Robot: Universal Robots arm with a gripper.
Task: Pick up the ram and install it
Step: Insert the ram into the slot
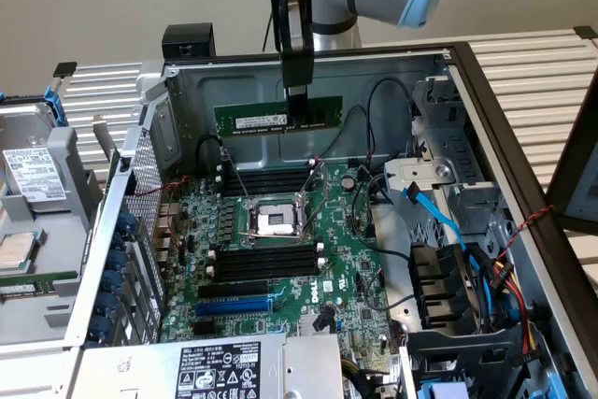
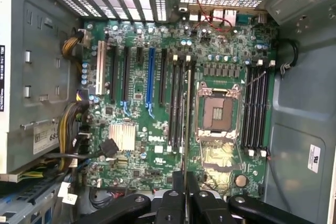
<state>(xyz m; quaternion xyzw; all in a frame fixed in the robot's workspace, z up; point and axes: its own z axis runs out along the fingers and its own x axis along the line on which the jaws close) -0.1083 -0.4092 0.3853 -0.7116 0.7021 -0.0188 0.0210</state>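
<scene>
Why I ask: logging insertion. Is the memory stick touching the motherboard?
Apart. The exterior view shows the memory stick, held in the pincer, hanging above the motherboard, with grey case wall visible below its lower edge.

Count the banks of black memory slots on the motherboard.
2. One bank lies beyond the CPU socket, toward the held ram; the other bank lies between socket and blue slot. None looks hidden.

the ram (image 1: pixel 277 120) hangs above the motherboard (image 1: pixel 280 259), inside the case (image 1: pixel 392 81).
</scene>
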